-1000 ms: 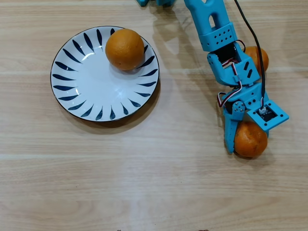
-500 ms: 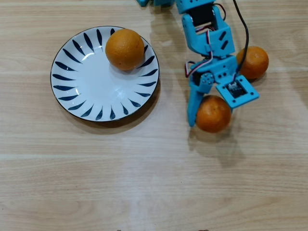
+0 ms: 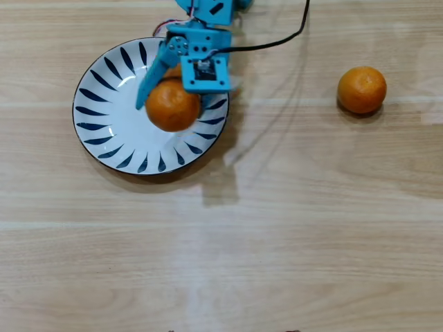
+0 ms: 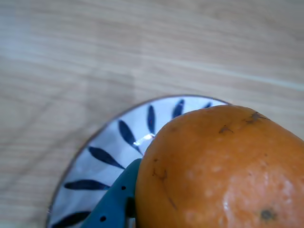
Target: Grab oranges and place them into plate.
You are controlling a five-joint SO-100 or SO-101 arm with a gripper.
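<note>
My blue gripper (image 3: 171, 104) hangs over the right half of the white, blue-petalled plate (image 3: 111, 124), shut on an orange (image 3: 166, 112). In the wrist view that orange (image 4: 218, 171) fills the lower right, with a blue finger (image 4: 114, 204) pressed against its left side and the plate (image 4: 118, 152) beneath. A sliver of another orange (image 3: 174, 70) shows on the plate behind the gripper, mostly hidden by it. A small orange (image 3: 361, 89) lies alone on the wooden table at the far right.
The arm's body (image 3: 208, 10) enters from the top edge, and its black cable (image 3: 277, 43) runs to the upper right. Light wooden tabletop (image 3: 277, 228) surrounds the plate.
The gripper has carried its orange leftward and up, from the table's right side to above the plate. It now covers the orange that lay on the plate.
</note>
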